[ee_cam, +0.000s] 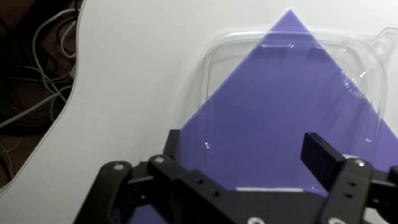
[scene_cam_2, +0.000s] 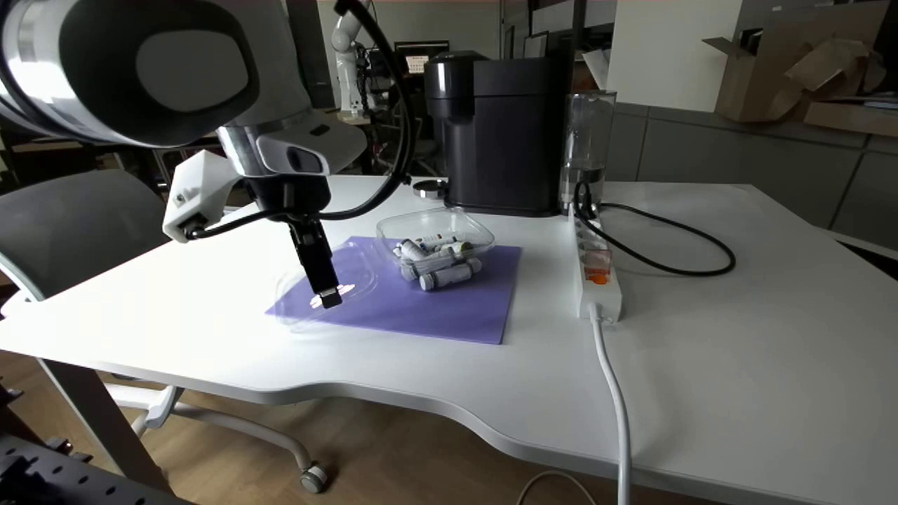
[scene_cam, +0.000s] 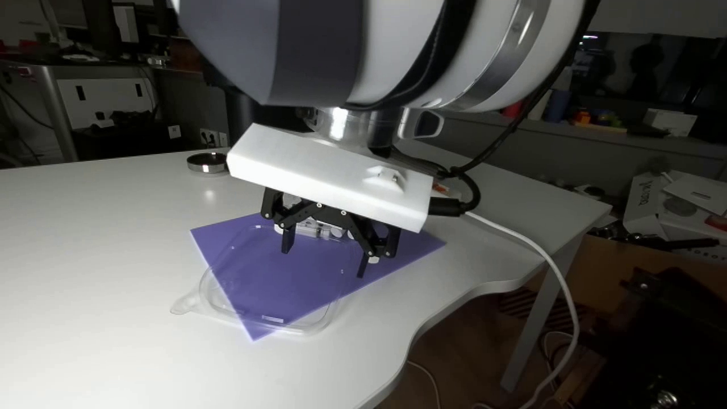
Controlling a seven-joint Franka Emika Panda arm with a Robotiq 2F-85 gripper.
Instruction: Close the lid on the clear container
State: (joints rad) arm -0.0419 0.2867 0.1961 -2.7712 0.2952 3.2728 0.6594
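Note:
The clear container (scene_cam_2: 400,226) stands on the purple mat (scene_cam_2: 456,326) with several white and grey cylinders in it. In another exterior view it is mostly hidden behind my gripper. The lid (scene_cam: 278,284) lies flat and open beside it, partly on the mat and partly on the white table; a tab sticks out at one corner. It also shows in the wrist view (ee_cam: 289,102). I cannot tell whether the lid is joined to the container. My gripper (scene_cam: 324,263) is open and empty above the lid, fingers pointing down, wide apart in the wrist view (ee_cam: 241,140).
A white power strip (scene_cam_2: 598,280) with its cable lies on the table beside the mat. A black coffee machine (scene_cam_2: 515,133), a clear tank (scene_cam_2: 588,140) and a round metal tin (scene_cam: 207,163) stand farther back. The table's curved edge (scene_cam: 454,298) runs near the mat.

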